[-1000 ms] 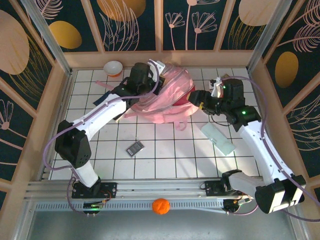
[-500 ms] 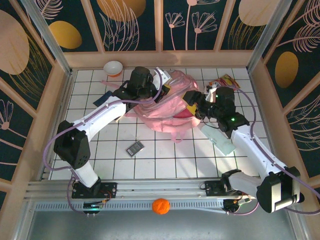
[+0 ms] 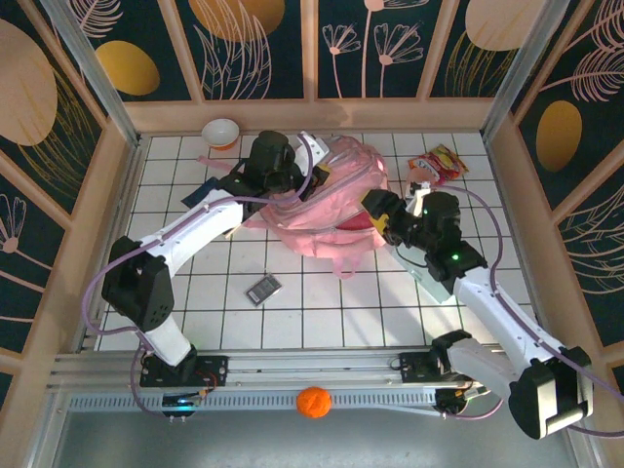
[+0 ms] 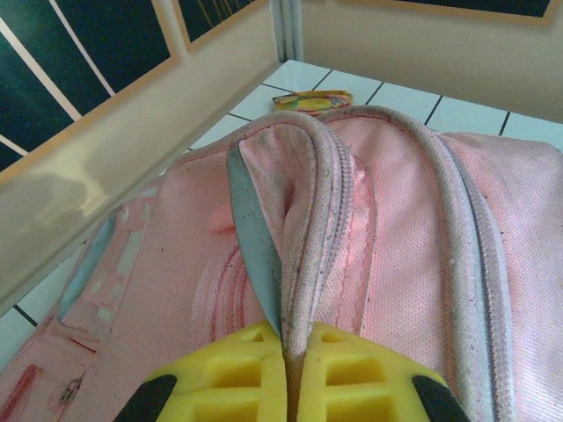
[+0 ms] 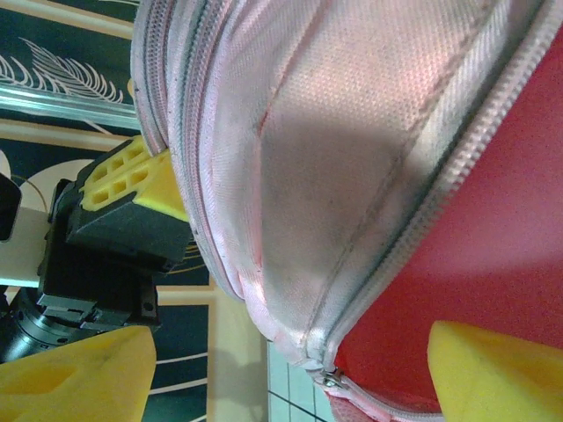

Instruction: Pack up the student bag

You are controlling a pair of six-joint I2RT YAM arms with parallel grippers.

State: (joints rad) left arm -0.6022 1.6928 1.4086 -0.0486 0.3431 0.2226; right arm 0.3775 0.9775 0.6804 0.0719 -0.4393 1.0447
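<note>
The student bag, a soft pink backpack, lies slumped at the middle back of the tiled floor. My left gripper is shut on the bag's top rim. In the left wrist view its yellow fingers pinch the zipped edge of the bag together with a grey strap. My right gripper stands open at the bag's right side, by the mouth. In the right wrist view the pink shell and the red lining lie between the spread jaws of the right gripper, which hold nothing.
A snack packet lies at the back right and a white bowl at the back left. A dark flat device sits on the near tiles. A pale green flat item lies under the right arm. An orange ball rests on the front rail.
My right gripper has moved left and nearer, up to the bag's mouth, and its jaws have spread wider. The snack packet is now uncovered. The left gripper keeps its hold.
</note>
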